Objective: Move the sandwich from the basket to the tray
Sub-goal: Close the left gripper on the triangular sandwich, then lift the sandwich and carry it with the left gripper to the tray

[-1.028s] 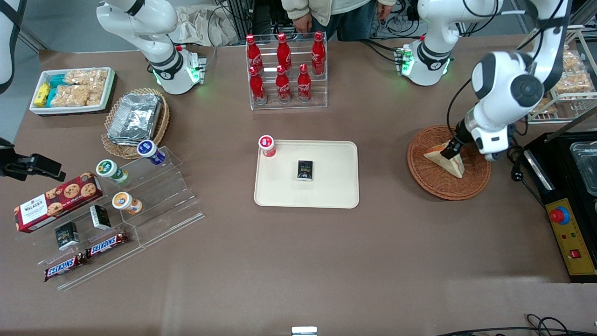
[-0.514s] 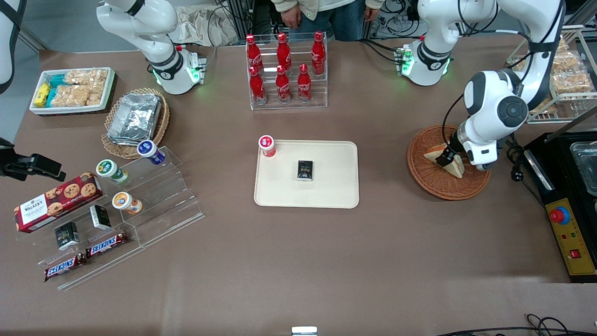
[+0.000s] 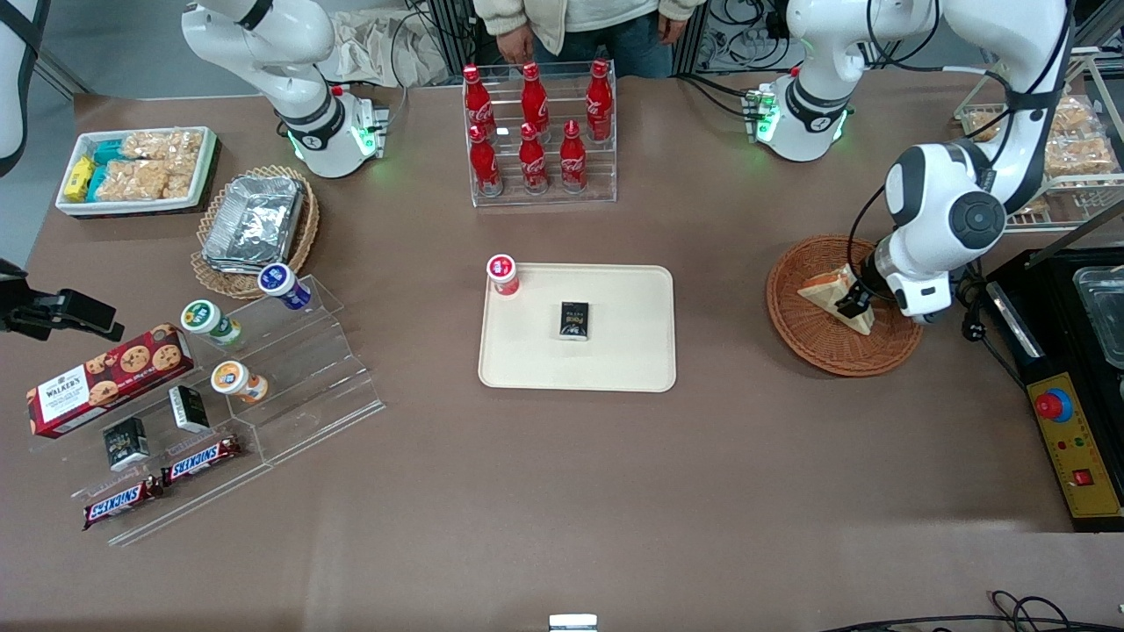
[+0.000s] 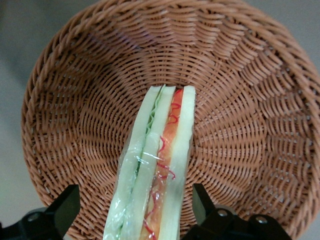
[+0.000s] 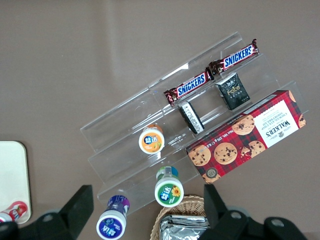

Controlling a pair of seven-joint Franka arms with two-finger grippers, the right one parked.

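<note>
- Your working gripper (image 4: 134, 212) is still above the round reddish-brown woven wicker basket (image 3: 812, 344), with the triangular wedge sandwich of pale bread and orange-red and green filling (image 4: 155, 170) standing on edge between its two dark fingers (image 4: 62, 210).
- The fingers are spread wide and hold nothing: in the wrist view there is a clear gap of wicker between each finger and the bread face beside it.
- The relation your next move turns on: the sandwich's long axis runs straight away from the wrist camera, square to the line on which the fingers close, so closing should press on the two flat bread faces, not on the filling edge.
- Judge the centring before you close; the wedge looks slightly nearer one finger than the other.
- The sandwich (image 3: 834, 292) lies in the basket, not yet lifted. The flat cream-coloured rectangular plastic tray (image 3: 632, 360) lies well apart, toward the parked arm's end of the table.
- The front view gives you that route and shows a small black box (image 3: 574, 319) and a red-capped bottle (image 3: 503, 274) already on the tray, but the finger gaps are hard to judge there.
- Only the wrist view shows the finger gaps and the filling layers.
</note>
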